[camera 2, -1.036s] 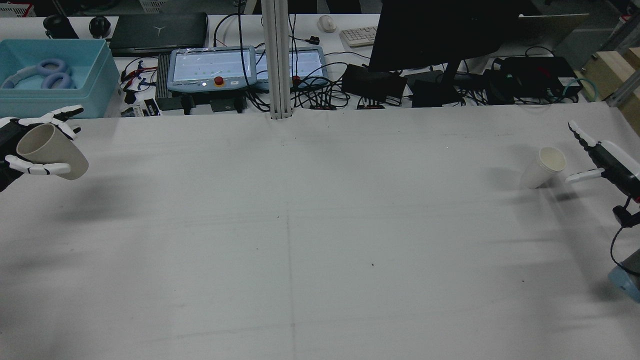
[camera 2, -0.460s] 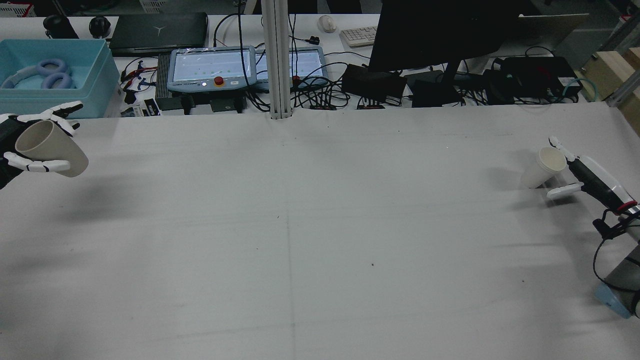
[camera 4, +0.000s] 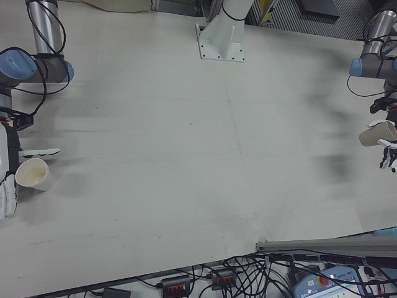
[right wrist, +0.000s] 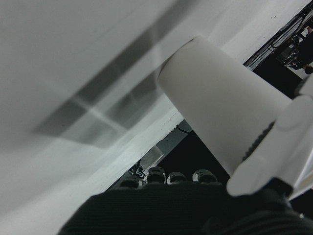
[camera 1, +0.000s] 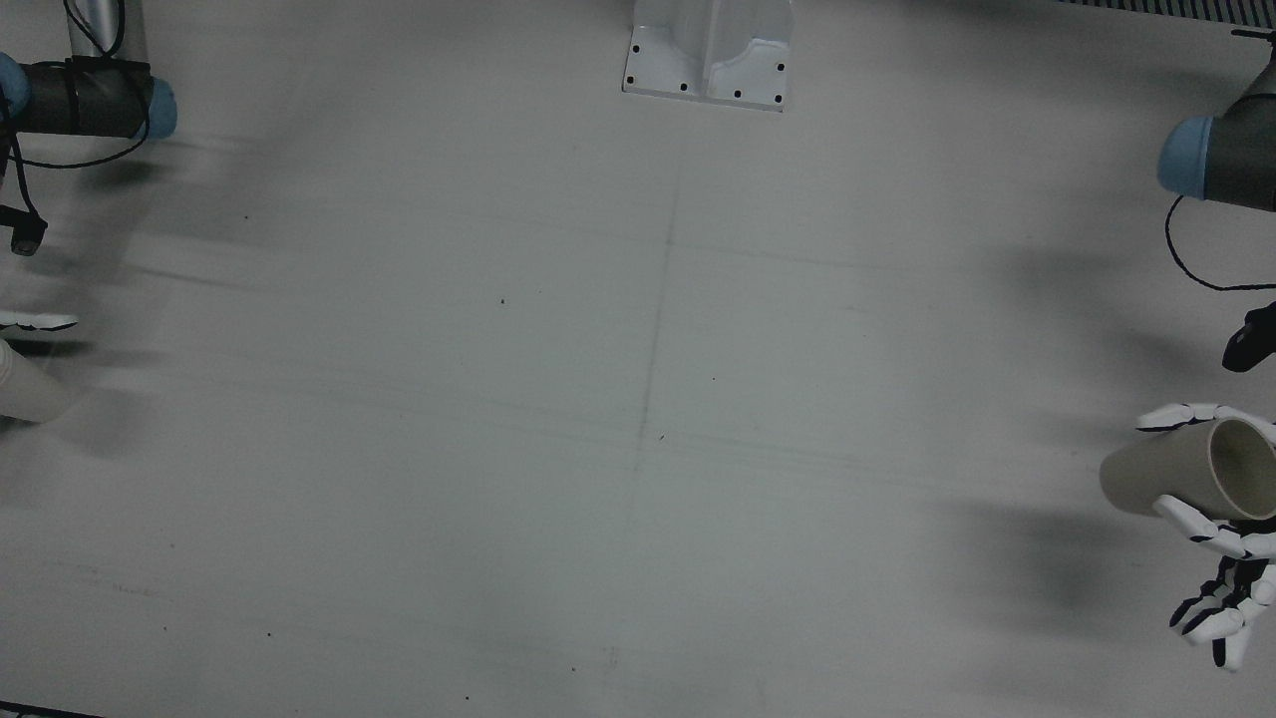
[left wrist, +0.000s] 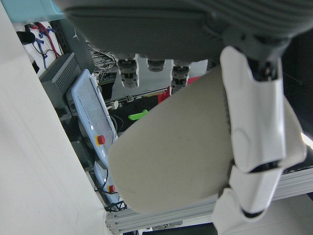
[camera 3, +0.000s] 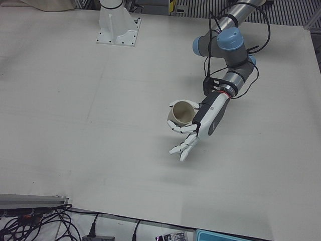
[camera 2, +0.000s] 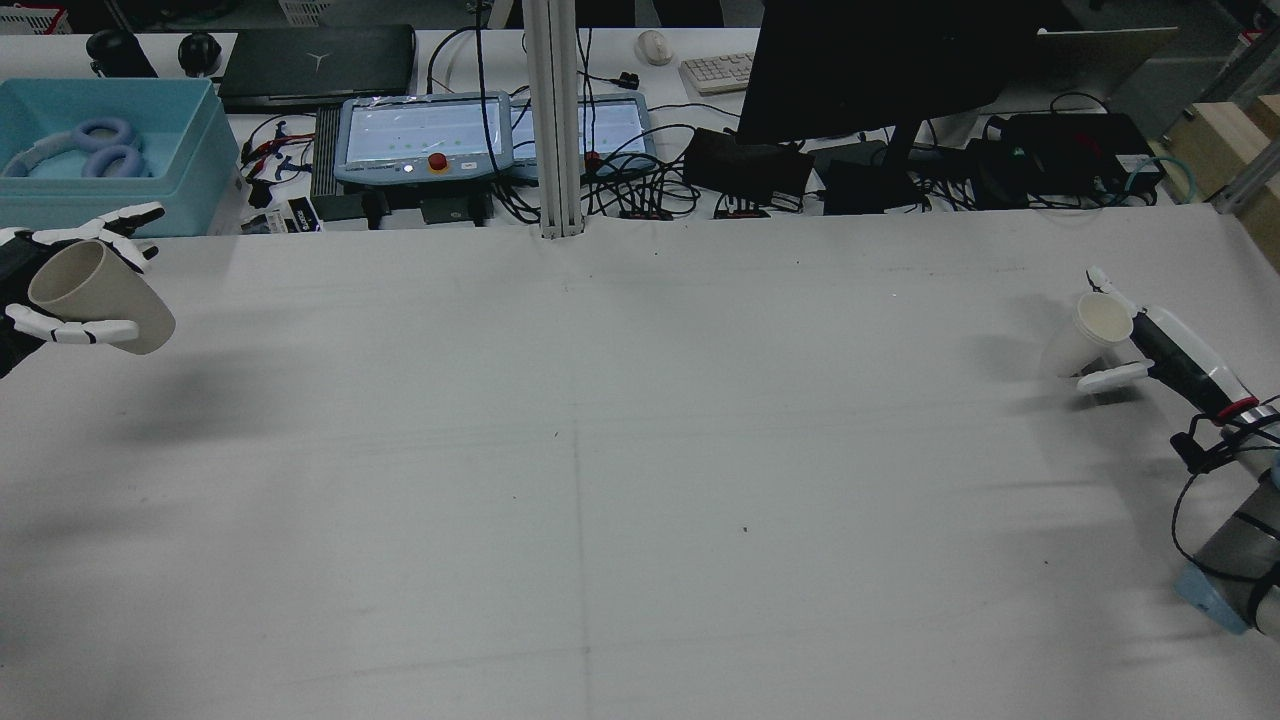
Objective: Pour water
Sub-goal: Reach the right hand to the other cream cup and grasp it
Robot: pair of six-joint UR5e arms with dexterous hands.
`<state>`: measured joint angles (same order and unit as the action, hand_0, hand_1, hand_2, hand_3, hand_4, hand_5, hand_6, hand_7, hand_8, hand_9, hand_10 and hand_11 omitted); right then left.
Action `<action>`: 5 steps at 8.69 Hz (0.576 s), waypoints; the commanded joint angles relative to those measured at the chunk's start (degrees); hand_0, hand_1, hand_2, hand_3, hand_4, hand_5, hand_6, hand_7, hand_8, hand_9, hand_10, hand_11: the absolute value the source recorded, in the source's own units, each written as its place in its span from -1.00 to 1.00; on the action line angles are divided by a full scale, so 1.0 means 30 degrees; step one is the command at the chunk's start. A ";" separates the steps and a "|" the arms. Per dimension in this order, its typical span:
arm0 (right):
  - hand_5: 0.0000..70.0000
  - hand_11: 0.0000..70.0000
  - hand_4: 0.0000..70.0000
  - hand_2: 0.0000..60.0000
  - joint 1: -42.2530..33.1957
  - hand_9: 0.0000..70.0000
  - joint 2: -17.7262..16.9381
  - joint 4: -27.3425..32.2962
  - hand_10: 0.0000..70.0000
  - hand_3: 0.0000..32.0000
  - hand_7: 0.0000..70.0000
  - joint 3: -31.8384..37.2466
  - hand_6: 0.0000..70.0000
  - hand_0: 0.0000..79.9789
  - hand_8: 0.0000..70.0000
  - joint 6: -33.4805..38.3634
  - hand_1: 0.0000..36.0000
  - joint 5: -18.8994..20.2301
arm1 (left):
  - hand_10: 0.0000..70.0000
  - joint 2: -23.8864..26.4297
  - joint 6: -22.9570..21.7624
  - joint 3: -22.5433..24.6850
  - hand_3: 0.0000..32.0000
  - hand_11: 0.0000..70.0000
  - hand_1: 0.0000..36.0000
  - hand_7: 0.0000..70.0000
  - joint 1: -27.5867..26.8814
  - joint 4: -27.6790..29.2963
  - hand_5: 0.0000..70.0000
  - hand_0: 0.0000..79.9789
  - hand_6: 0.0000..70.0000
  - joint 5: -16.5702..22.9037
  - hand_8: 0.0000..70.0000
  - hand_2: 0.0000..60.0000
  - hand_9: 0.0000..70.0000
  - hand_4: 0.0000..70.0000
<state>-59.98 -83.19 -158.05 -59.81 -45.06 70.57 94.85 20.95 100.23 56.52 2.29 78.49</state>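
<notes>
Left robot hand (camera 2: 40,290) grips a beige cup (camera 2: 100,298), tilted and raised clear of the surface (camera 2: 600,450), far left of the post (camera 2: 553,120). White cup (camera 2: 1085,335) stands on the surface far right of the post. Right robot hand (camera 2: 1150,335) has fingers spread either side of it; contact cannot be confirmed.

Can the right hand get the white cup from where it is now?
Probably yes. The right hand is right beside the white cup, fingers spread on either side of it, and nothing lies between them on the table. Whether the fingers touch it yet is hard to tell.
</notes>
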 commanded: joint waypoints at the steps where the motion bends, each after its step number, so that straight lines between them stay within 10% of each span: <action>1: -0.99 -1.00 -0.90 -1.00 0.0215 -0.86 0.0306 -0.0020 -1.00 -1.00 -1.00 -0.0014 -1.00 0.07 -0.87 -0.0068 -0.69 -0.0753 | -0.79 -0.0004 -0.0040 -0.0040 -1.00 -0.64 1.00 -0.56 -0.0002 -0.0001 1.00 0.45 -0.77 0.0000 -0.93 1.00 -0.90 1.00; 5: -0.56 -0.95 0.85 -0.66 0.0773 -0.42 0.0630 -0.0020 -0.96 -1.00 -0.57 -0.0043 -0.79 0.19 -0.56 -0.0273 -0.48 -0.1868 | -0.79 -0.0092 -0.0040 -0.0099 -1.00 -0.65 1.00 -0.57 0.0027 -0.0001 1.00 0.42 -0.77 -0.0029 -0.93 1.00 -0.90 1.00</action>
<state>-58.19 -81.53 -158.12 -59.85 -45.59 67.16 94.72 20.83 99.95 56.52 2.28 78.46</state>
